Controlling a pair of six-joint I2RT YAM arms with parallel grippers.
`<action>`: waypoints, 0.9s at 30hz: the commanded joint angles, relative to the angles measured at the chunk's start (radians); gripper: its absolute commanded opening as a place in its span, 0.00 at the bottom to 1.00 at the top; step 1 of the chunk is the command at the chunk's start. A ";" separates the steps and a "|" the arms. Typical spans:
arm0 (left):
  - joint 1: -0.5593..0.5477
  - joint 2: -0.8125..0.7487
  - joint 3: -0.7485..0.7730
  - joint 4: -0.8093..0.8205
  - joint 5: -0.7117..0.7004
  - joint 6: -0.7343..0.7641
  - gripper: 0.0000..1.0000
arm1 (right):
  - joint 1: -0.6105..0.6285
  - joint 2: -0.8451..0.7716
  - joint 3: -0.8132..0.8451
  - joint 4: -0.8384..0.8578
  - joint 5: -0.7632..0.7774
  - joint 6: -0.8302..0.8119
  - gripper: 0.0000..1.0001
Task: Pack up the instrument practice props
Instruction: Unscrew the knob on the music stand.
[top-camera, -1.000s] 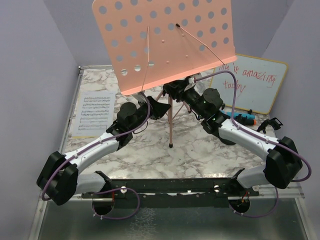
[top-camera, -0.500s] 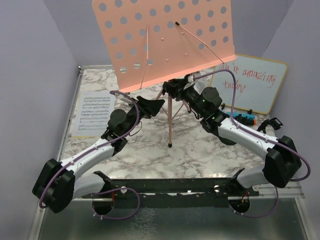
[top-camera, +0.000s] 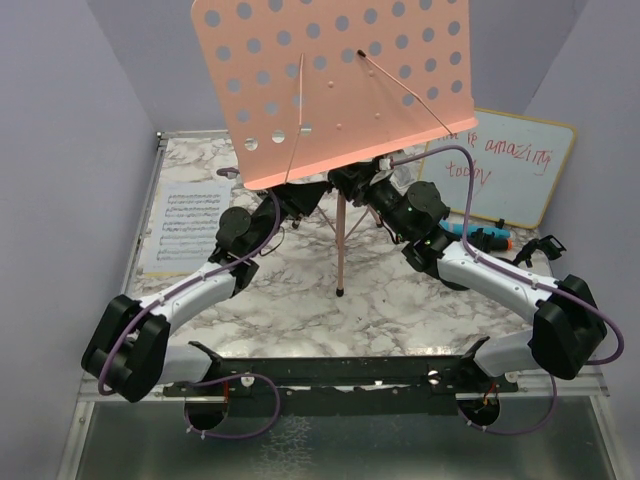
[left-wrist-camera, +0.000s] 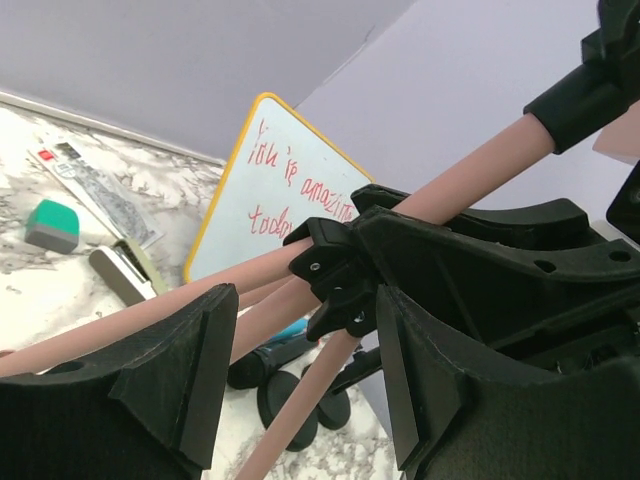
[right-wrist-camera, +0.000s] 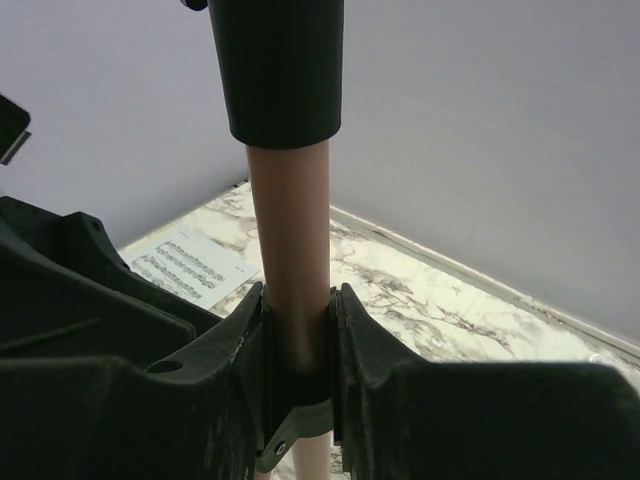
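While the right gripper (right-wrist-camera: 298, 345) is clamped tight on the pink pole (right-wrist-camera: 296, 230) of the music rack (top-camera: 335, 85), just under a black collar (right-wrist-camera: 280, 70), the left gripper (left-wrist-camera: 305, 370) gapes wide and holds nothing, its jaws on either side of the black hub (left-wrist-camera: 335, 270) where the tripod legs (left-wrist-camera: 150, 310) branch (whether they touch it I cannot tell). From above, the rack stands mid-frame on the marble table (top-camera: 290, 300), long axis upright, its perforated tray filling the upper centre, lower edge slanting down to the left. A sheet-music page (top-camera: 185, 225) lies flat at mid-left.
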 joint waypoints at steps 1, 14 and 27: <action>0.012 0.069 0.034 0.153 0.097 -0.074 0.63 | 0.005 0.046 -0.032 -0.194 0.035 -0.001 0.00; 0.014 0.138 0.010 0.228 0.060 -0.178 0.33 | 0.005 0.061 -0.007 -0.255 0.039 0.044 0.00; 0.010 0.292 -0.051 0.299 0.050 -0.799 0.12 | 0.005 0.055 0.002 -0.323 -0.005 0.148 0.00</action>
